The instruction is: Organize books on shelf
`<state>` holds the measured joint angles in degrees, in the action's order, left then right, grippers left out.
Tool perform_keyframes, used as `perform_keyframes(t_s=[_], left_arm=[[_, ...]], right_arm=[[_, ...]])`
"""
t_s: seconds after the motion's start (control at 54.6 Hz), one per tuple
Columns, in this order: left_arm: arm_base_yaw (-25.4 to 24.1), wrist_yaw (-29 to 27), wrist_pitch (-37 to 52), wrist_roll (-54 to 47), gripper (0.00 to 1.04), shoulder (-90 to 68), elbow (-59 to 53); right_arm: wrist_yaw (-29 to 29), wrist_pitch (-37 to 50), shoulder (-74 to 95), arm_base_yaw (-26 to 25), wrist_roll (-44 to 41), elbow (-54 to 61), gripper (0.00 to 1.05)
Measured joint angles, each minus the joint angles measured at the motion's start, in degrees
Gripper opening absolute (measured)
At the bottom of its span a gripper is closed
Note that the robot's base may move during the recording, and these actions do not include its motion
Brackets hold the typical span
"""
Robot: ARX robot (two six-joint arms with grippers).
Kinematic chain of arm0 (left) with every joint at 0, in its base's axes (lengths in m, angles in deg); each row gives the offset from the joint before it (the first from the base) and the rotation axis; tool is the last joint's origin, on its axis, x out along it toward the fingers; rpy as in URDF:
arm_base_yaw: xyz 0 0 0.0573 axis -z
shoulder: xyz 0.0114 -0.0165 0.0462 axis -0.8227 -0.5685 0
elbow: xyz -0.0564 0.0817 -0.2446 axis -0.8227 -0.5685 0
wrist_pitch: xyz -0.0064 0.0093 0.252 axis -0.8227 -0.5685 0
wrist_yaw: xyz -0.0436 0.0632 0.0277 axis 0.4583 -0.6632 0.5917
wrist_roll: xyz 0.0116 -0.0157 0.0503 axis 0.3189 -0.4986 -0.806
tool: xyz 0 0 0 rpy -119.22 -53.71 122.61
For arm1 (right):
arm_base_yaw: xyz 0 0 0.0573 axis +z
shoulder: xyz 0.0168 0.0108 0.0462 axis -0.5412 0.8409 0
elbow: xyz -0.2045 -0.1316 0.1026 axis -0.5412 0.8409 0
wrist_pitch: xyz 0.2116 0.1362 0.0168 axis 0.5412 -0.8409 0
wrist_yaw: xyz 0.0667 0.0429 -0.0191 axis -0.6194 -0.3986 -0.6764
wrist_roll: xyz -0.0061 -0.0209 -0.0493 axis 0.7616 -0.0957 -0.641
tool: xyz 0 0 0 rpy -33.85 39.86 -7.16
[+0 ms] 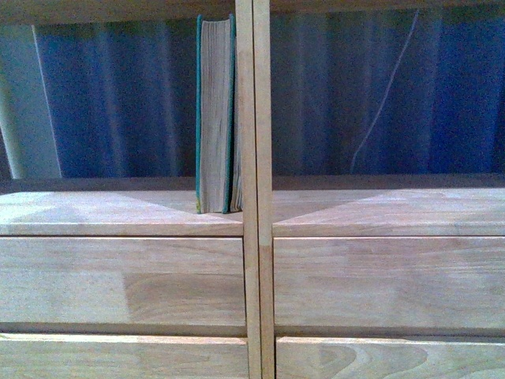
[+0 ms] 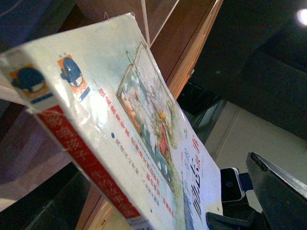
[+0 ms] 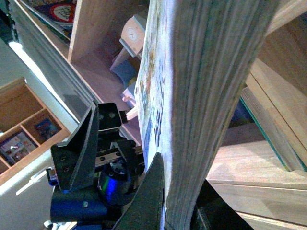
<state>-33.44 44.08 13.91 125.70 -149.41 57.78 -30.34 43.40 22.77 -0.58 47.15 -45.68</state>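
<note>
A thick teal-green book (image 1: pixel 215 118) stands upright in the left compartment of the light wood shelf (image 1: pixel 256 237), against the centre divider. No gripper shows in the front view. My right gripper (image 3: pixel 176 206) is shut on the white paperback (image 3: pixel 206 96) and holds it upright by its lower edge, beside the shelf board, with the teal book's edge (image 3: pixel 273 139) just past it. In the left wrist view the paperback's cover (image 2: pixel 120 120) fills the picture. My left gripper (image 2: pixel 180 191) is open beside the cover; two dark fingers show, one on each side of the book.
Plain drawer fronts (image 1: pixel 118 284) lie below the compartments. A blue curtain (image 1: pixel 118 95) and a white cord (image 1: pixel 387 95) hang behind the backless shelf. The left gripper's body (image 3: pixel 91 163) is close beside the paperback. Wooden cubbies with picture books (image 3: pixel 29 134) stand behind.
</note>
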Motion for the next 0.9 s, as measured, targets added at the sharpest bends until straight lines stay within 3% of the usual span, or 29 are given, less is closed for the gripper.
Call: perform_keyframes(t_s=[0.165, 0.733, 0.898], left_arm=[[0.0, -1.0, 0.1, -0.3, 0.97, -0.3, 0.0], [0.0, -3.9, -6.0, -3.7, 0.18, 0.0, 0.0], [0.0, -3.7, -6.3, -2.8, 0.07, 0.9, 0.1]], right_arm=[[-0.2, 0.0, 0.0, 0.2, -0.2, 0.2, 0.07], [0.7, 0.2, 0.7, -0.6, -0.8, 0.2, 0.07], [1.5, 0.2, 0.9, -1.6, -1.1, 0.5, 0.32]])
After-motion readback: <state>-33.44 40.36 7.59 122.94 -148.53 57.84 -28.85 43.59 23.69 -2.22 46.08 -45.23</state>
